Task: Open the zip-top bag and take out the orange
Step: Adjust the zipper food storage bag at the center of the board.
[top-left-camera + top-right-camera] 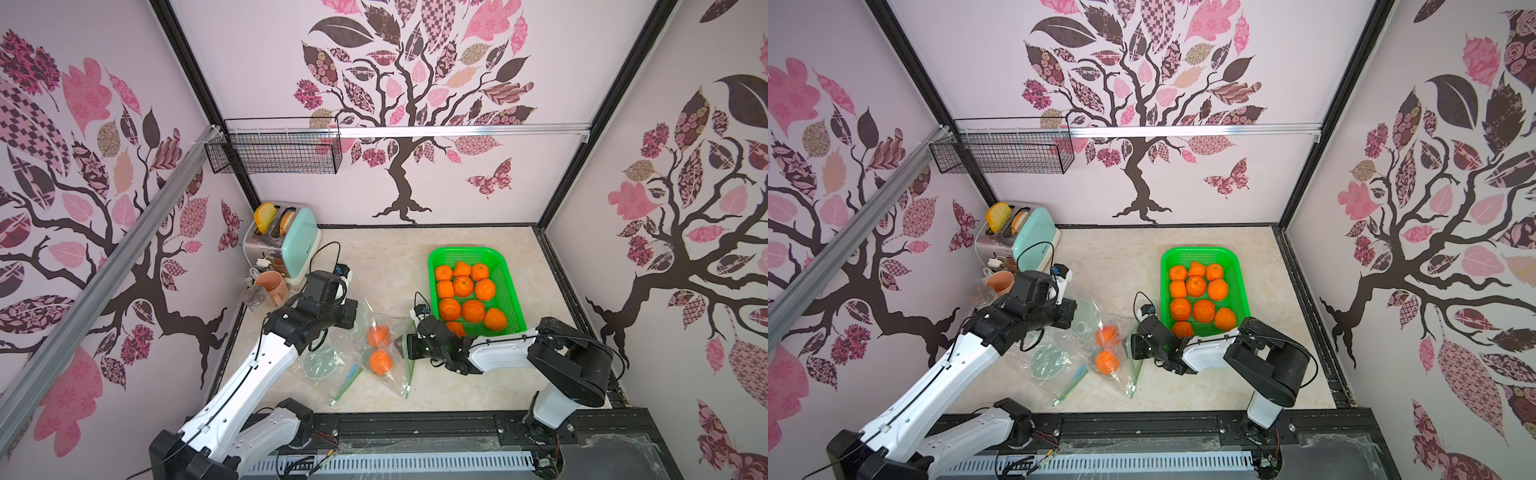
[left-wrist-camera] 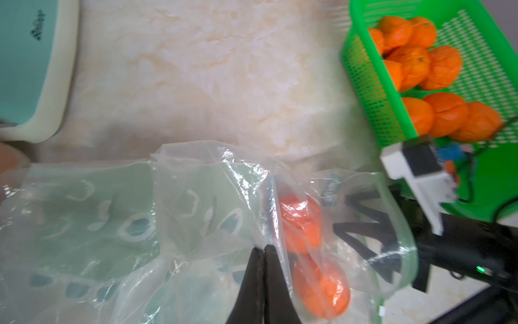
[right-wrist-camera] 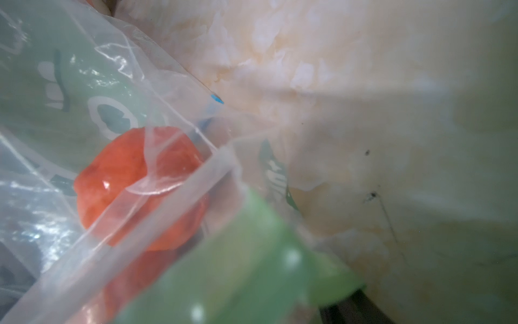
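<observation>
Left hand (image 2: 262, 249): pinching the clear zip-top plastic bag (image 1: 395, 380), frame centre.
Right hand (image 1: 402, 345): standing released, just right of the bagged round oranges (image 1: 380, 361).

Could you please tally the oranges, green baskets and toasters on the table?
Green basket: 1
Toaster: 1
Oranges: 12 (10 in the basket, 2 in the zip-top bag)
Total: 14

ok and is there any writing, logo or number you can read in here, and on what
toaster: small dark logo on its mint side, too blurred to read
zip-top bag: white marks on a green patch near its mouth, too blurred to read
no other text shows; nothing can be quoted
</observation>
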Motion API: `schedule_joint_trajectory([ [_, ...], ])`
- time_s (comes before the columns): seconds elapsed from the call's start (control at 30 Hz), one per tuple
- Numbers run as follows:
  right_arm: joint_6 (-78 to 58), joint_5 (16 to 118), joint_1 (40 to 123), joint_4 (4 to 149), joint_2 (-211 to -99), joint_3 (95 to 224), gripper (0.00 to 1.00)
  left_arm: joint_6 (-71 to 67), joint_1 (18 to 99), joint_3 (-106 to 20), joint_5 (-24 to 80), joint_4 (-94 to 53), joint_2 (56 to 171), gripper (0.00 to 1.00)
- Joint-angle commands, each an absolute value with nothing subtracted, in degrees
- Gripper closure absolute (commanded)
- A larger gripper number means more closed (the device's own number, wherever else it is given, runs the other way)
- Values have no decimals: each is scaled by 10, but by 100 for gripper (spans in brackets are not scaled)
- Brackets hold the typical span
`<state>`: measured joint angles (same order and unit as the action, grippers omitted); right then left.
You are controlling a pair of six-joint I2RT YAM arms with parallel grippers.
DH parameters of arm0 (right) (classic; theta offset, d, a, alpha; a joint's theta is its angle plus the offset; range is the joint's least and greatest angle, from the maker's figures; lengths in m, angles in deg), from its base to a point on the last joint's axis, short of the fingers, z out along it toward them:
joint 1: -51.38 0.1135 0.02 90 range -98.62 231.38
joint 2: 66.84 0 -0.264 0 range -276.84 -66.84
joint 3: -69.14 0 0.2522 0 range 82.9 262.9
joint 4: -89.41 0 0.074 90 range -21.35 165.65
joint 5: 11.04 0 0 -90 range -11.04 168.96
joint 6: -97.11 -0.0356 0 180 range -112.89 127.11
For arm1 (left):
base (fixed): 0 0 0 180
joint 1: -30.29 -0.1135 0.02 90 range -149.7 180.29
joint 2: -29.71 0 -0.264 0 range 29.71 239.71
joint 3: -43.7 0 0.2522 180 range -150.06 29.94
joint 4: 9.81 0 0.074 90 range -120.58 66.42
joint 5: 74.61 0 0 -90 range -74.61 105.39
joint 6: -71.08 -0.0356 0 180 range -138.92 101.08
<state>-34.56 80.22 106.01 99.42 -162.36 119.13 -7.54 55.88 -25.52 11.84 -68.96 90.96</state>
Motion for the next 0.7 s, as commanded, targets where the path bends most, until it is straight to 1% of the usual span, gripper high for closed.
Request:
schedule_joint_trajectory([
  [0.0,-351,817,1060,943,-1624,1180,30,-28,540,-273,33,-746,962,100],
  [0.07,-350,816,1060,943,-1625,1181,30,-15,519,-275,78,-750,989,100],
  [0.1,-349,816,1060,942,-1625,1181,30,-4,515,-274,86,-748,994,97],
  [0.13,-349,816,1060,941,-1625,1182,30,4,513,-271,95,-745,995,78],
  [0.23,-346,816,1060,938,-1623,1182,30,46,512,-255,109,-727,982,40],
  [0.27,-346,816,1060,938,-1623,1182,30,64,511,-250,109,-727,972,25],
  [0.3,-346,814,1060,938,-1621,1182,30,75,510,-245,107,-726,963,15],
  [0.33,-346,813,1060,938,-1619,1182,30,83,508,-235,103,-721,950,2],
  [0.5,-346,806,1061,935,-1618,1182,30,120,498,-171,85,-683,880,2],
  [0.6,-347,801,1060,935,-1618,1183,30,153,498,-128,117,-669,865,2],
  [0.67,-348,795,1060,934,-1619,1184,30,172,500,-85,152,-629,857,2],
])
